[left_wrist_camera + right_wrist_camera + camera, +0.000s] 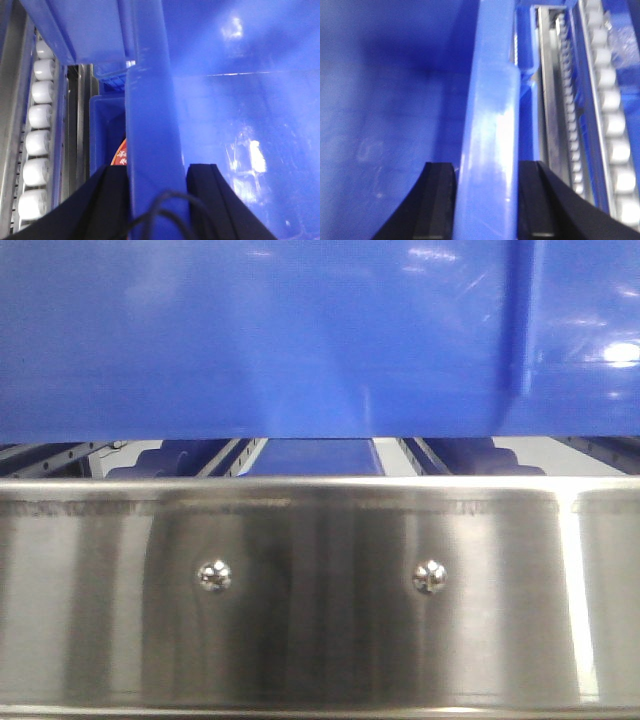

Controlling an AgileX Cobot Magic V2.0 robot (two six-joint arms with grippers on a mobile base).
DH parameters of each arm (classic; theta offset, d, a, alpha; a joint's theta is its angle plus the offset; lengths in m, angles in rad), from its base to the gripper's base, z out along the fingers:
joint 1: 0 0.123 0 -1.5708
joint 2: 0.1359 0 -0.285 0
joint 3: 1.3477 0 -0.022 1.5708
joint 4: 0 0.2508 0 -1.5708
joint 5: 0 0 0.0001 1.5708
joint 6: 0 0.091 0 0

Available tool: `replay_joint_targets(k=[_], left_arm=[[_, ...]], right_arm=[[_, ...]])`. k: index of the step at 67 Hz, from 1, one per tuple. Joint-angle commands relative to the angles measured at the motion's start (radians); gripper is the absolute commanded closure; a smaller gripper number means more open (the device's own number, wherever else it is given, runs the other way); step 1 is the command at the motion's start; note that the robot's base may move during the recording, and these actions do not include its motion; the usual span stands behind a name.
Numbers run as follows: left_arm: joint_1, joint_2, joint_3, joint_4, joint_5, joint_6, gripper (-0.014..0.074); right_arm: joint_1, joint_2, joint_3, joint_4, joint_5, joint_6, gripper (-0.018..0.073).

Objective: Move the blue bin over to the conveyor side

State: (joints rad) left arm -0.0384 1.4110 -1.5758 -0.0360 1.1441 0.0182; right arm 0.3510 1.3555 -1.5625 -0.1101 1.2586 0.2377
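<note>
Showing a blue bin [300, 330] close up, its lower edge just above a steel rail [320, 620] with two screws [214, 575]. Impossible to tell whether lifted or resting behind the rail. Clamped at the bin's left rim by the left claw [157, 200], closed down to the rim's thickness, one finger inside the bin, one outside, both pressed to the plastic. Gripped likewise at the bin's right rim by the right claw [487, 197].

Likely trouble:
- slipping on glossy plastic under such narrow holds
- tilting if raised unevenly
- catching the bin's lower edge on the rail
- bumping a crate [102, 120] holding a red item [121, 155] just outside the bin's left wall

Either side of the bin, white rollers [37, 145] in metal tracks, close by. No belt in sight, so no judging the way to it.
</note>
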Motion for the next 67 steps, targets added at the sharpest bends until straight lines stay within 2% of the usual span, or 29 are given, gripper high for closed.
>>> replay_joint_targets(k=[1,31,44,56,67], left_arm=[[-0.006,-0.063,-0.011,-0.012,-0.072,0.004,0.0605],[-0.006,-0.295,-0.011,-0.021,-0.165,0.004,0.0605],[-0.006,-0.357,-0.009,-0.021,-0.171,0.004,0.0605],[-0.006,-0.401,0.05,-0.021,-0.197,0.006,0.0605],[-0.006,-0.475,0.177,-0.023,-0.265,0.006,0.0605]], right_arm=[[0.002,-0.06,-0.012,-0.001,-0.041,-0.011,0.0629],[0.002,-0.283,-0.012,-0.001,-0.197,-0.011,0.0629],[0.002,-0.364,0.018,-0.008,-0.242,-0.03,0.0629],[0.002,-0.43,0.12,-0.014,-0.273,-0.045,0.0629],[0.002,-0.448,0.164,-0.015,-0.28,-0.069,0.0629]])
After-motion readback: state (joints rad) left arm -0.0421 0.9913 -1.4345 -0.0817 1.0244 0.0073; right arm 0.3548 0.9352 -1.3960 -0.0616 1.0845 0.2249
